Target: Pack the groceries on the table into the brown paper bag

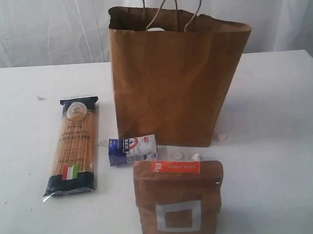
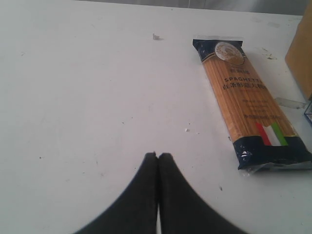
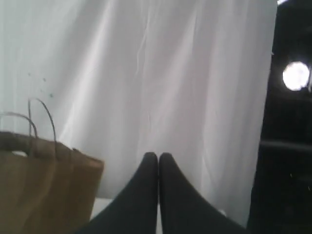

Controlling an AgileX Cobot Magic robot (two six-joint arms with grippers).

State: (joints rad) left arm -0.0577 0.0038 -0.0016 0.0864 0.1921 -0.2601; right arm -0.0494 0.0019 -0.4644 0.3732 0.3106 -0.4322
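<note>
Brown kraft fills the middle of the exterior view. The brown paper bag (image 1: 178, 79) stands upright at the back of the white worktop (image 1: 282, 105). The spaghetti packet (image 1: 74, 146) lies flat to its left, with a small blue-and-white carton (image 1: 133, 149) and the brown pouch (image 1: 179, 199) in front.

In the left wrist view, the left hand (image 2: 157, 155) is pinched closed and empty over bare worktop, apart from the packet. It should probably open wide, grip across the packet's narrow middle, then tip it end-down into the bag's mouth.

In the right wrist view, the right hand (image 3: 158, 155) is closed, empty and raised beside the bag.
</note>
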